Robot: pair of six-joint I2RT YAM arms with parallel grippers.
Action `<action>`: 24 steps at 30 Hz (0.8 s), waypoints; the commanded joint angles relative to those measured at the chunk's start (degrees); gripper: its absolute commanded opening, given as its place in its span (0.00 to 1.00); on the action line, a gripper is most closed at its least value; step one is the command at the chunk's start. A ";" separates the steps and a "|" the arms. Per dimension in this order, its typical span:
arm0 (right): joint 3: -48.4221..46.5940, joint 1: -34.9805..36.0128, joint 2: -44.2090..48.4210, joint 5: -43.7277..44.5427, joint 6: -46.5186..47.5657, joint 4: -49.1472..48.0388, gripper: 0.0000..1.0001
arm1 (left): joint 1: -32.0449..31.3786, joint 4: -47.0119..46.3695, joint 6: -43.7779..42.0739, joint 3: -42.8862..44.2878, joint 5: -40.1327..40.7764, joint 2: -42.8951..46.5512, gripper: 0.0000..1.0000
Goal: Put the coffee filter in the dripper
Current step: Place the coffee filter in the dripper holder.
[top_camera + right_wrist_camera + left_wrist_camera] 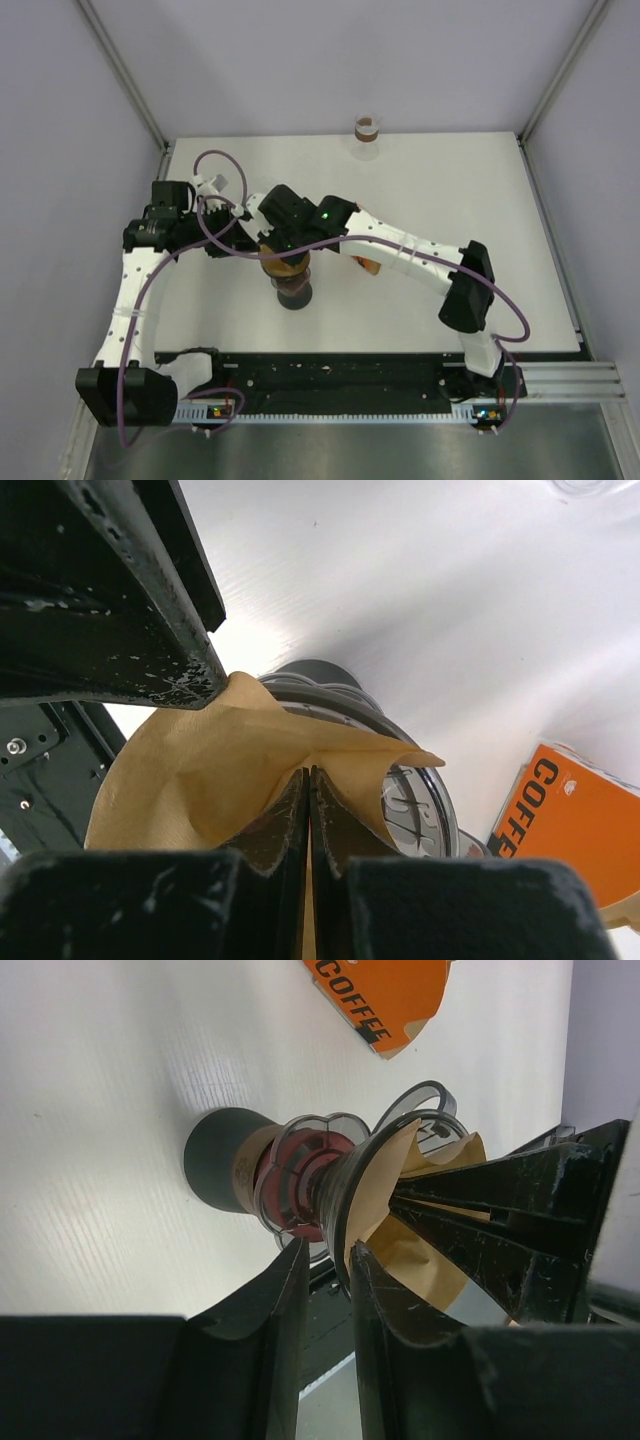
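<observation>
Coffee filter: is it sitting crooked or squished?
Yes. The coffee filter looks crumpled and lopsided. One side folds inward around the shut right gripper poking into it, while another edge flares out past the rim of the dripper instead of lying smooth against its wall.

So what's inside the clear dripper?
A brown paper filter, pinched by the right gripper. The paper covers the bottom of the dripper, so that part is hidden.

Item, mine: left arm [125, 290] and right arm [400, 245]. White shells with rows of small dark dots, black joint housings [465, 290], purple cable [220, 153] along each, green light [324, 213], glossy black fingers [250, 1340].
</observation>
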State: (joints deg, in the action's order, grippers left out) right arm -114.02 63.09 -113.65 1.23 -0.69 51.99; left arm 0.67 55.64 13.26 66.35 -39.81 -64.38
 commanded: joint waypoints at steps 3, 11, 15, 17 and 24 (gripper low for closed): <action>-0.15 0.72 4.57 -0.18 -1.16 -5.14 0.00 | -0.40 -0.44 -1.83 3.26 -0.36 0.22 0.30; 0.20 0.63 9.31 -0.27 -0.28 -6.72 0.01 | -0.40 -0.35 -2.36 2.82 -0.18 0.66 0.32; 1.08 0.63 11.25 -0.18 -0.19 -6.90 0.04 | -0.40 -0.18 -2.53 3.17 0.00 0.75 0.34; 1.25 0.63 11.78 -0.36 0.16 -6.99 0.04 | -0.40 -0.18 -2.62 3.44 -0.09 0.75 0.36; 3.18 0.72 14.85 -3.51 3.15 -8.12 0.06 | -0.40 1.66 -4.20 7.91 1.93 0.40 0.53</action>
State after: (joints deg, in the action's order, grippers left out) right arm -111.98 63.13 -103.46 0.51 0.03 47.53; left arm 0.58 56.77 11.07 69.82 -38.98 -64.38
